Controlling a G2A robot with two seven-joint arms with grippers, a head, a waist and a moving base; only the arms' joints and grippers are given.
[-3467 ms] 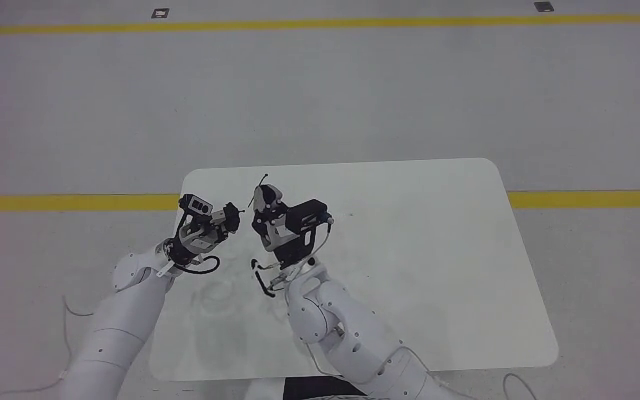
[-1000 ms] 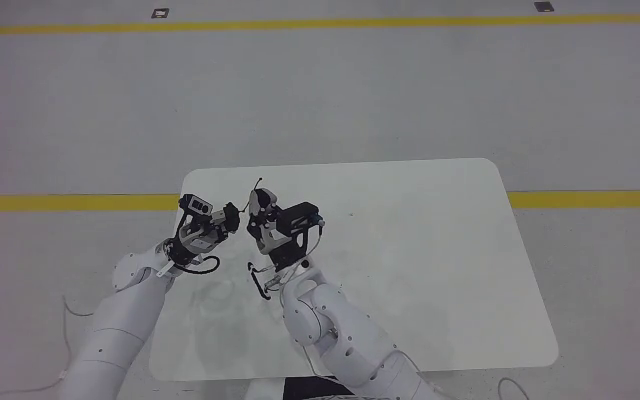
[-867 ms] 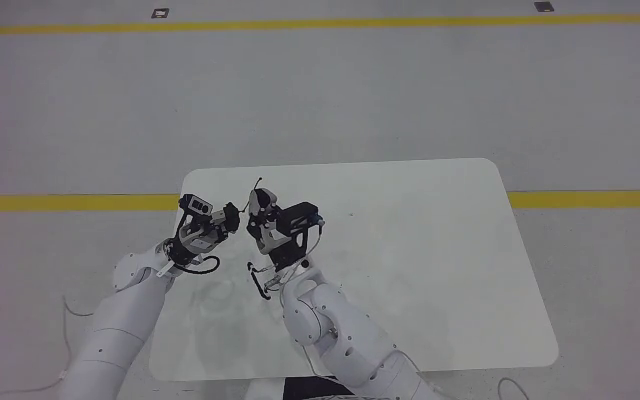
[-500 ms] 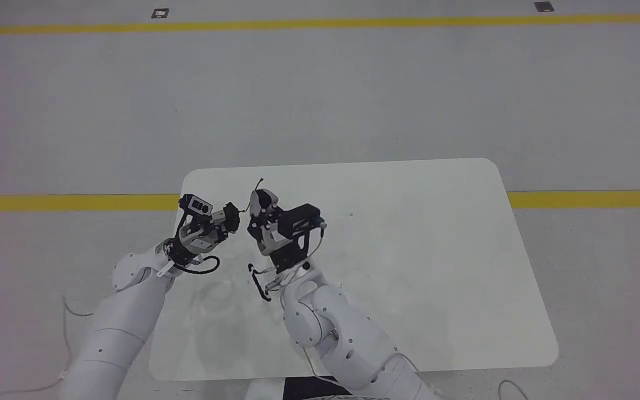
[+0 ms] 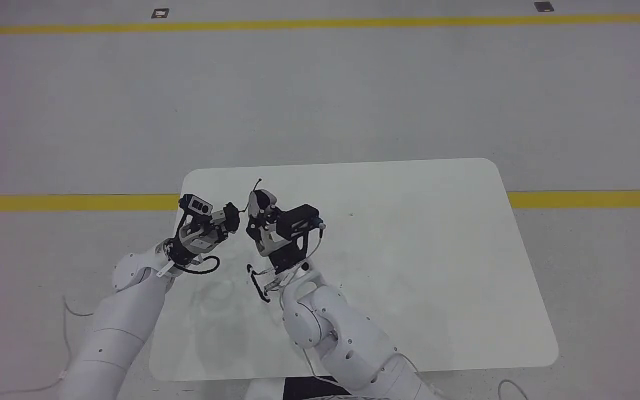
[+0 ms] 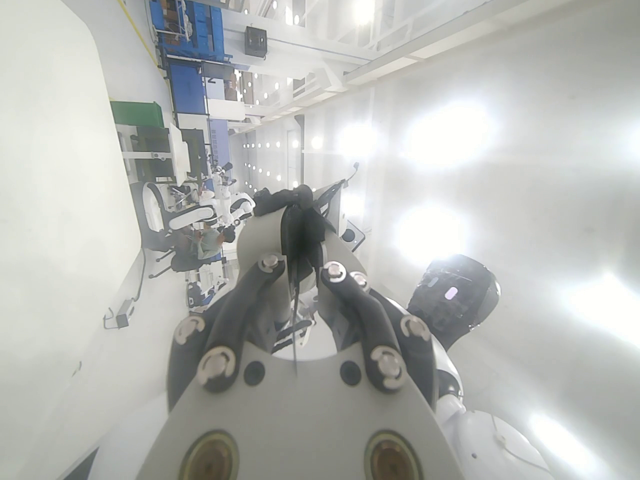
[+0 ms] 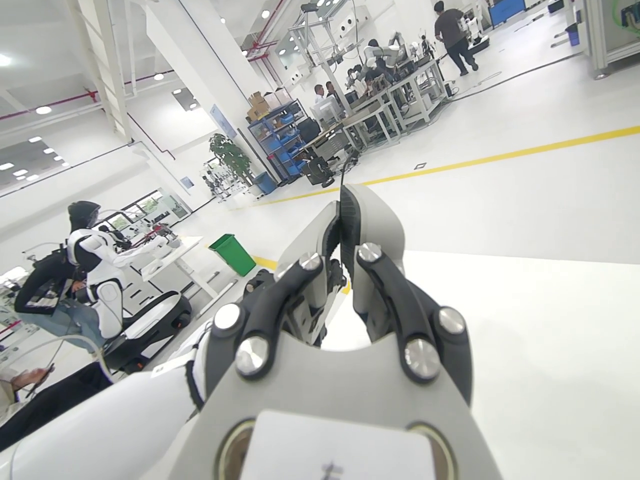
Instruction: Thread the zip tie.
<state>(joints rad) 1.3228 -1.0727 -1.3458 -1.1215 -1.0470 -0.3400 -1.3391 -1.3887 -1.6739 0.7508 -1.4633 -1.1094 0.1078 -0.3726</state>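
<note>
**Black zip tie [image 7: 343,176] pinched at both ends over a white bench [image 5: 430,260]**

The left gripper [image 6: 299,214] and the right gripper [image 7: 342,202] are seen raised over the left part of the bench, close together, with their tips turned toward each other. The right gripper's fingers [image 7: 375,212] are pressed together on a thin black strip, and a short end of it sticks out past the tips. The left gripper's fingers [image 6: 260,237] are likewise closed on a black strip, which runs back between them toward the wrist. These are judged to be the two ends of one tie. Whether the tail has entered the head cannot be made out.

The tie is judged to be very light, narrow and springy. It can be expected to bend under any sideways push, and its smooth plastic may slide through the pads. The tail is best gripped on its flat faces near the tip, so that little free length is left to wobble. The head end is best taken just behind the slot, which must be left uncovered.
</note>
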